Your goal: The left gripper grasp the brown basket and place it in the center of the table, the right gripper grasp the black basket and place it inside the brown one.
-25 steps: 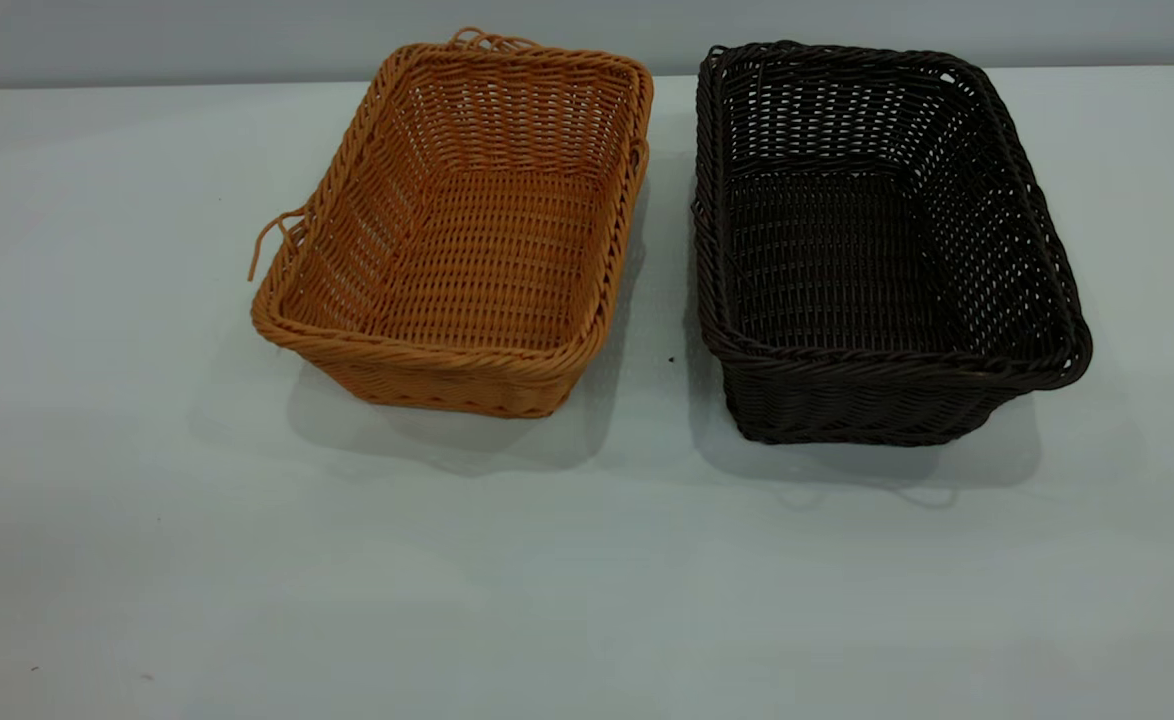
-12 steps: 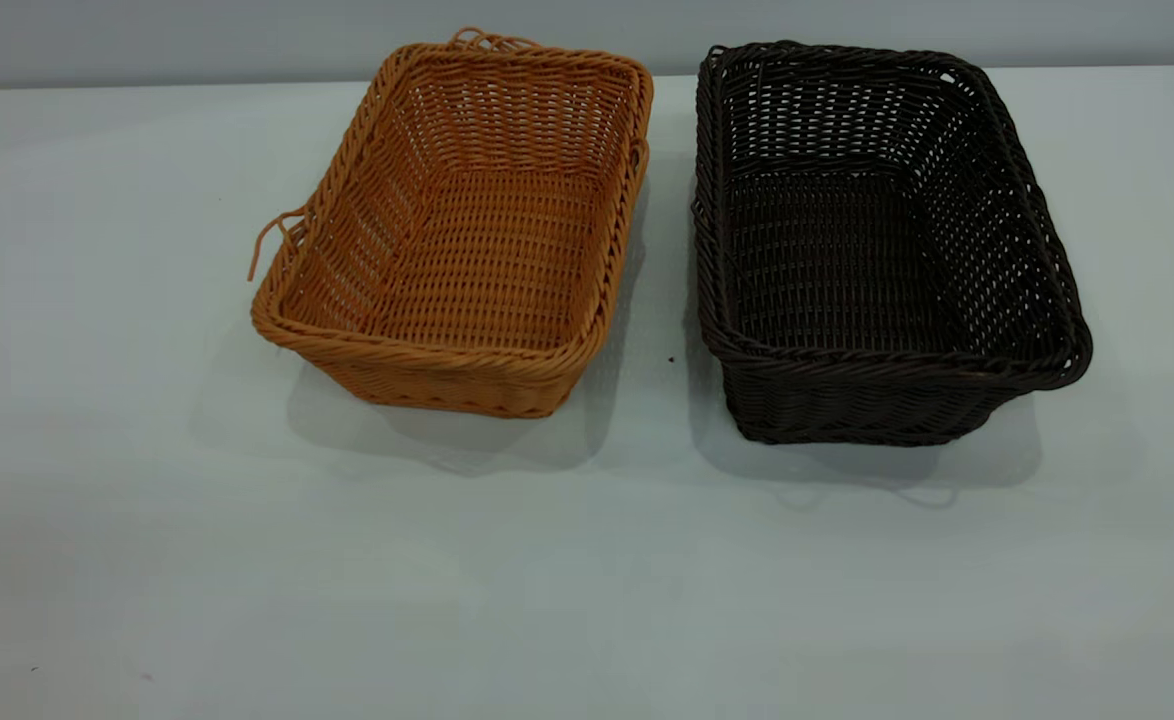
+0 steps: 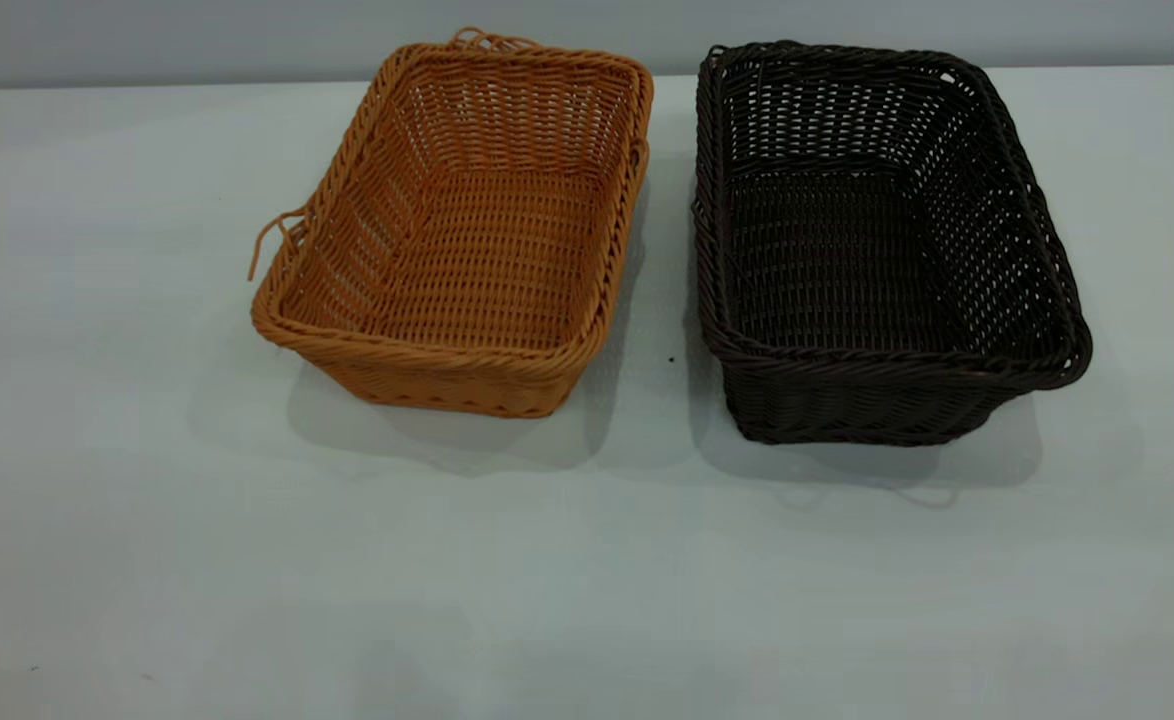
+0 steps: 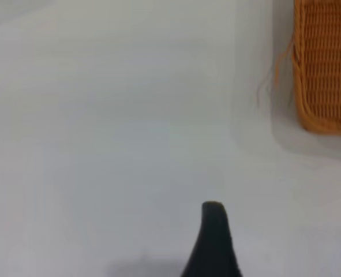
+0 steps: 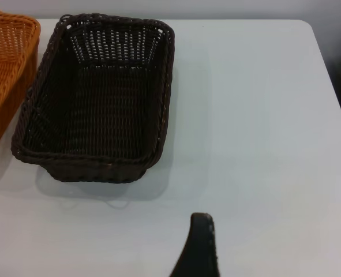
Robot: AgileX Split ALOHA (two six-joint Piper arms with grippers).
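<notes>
Currently 2 baskets side by side, apart, on desk (image 3: 97, 450): brown basket (image 3: 467, 240) left, black basket (image 3: 877, 250) right. Neither gripper touching either; jaws' state untellable. Best: clamp brown basket's braided rim, avoiding loose strands.

orange-tan woven brown basket (image 3: 462, 240), near-black openwork black basket (image 3: 872, 250)

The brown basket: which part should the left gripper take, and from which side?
Probably the braided rim of the brown basket, on the long side facing away from the black basket. The basket stands upright and open, so its rim is free there; the gap between the baskets is narrow. Avoid the loose strands.
</notes>
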